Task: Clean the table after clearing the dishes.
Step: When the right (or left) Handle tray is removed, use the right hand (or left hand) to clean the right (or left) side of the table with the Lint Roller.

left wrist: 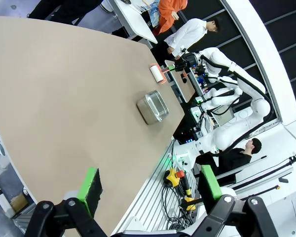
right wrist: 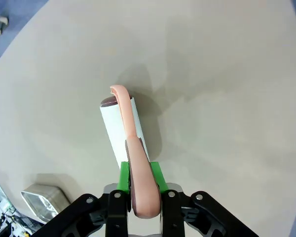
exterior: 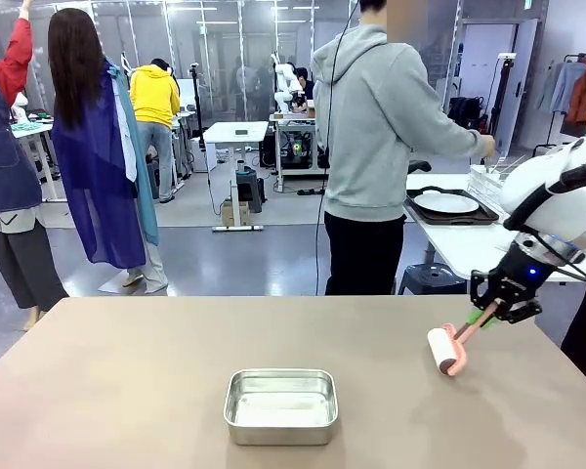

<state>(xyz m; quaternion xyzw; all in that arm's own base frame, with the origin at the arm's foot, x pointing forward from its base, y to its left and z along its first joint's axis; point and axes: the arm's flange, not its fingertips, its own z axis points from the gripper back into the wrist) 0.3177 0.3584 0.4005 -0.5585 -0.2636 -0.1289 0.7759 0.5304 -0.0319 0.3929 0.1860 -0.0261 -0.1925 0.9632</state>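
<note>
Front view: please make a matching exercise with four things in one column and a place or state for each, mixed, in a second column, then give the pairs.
Things:
1. steel pan
2. lint roller
3. plate
4. left gripper

Places or states:
A. on a dark tray, white table behind
B. jaws open, holding nothing
C. near edge of the table, middle
D. held by the right gripper, roll down at the tabletop

Pairs: 1-C, 2-D, 3-A, 4-B

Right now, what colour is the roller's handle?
Salmon pink handle, white roll; clearest in the right wrist view.
</note>
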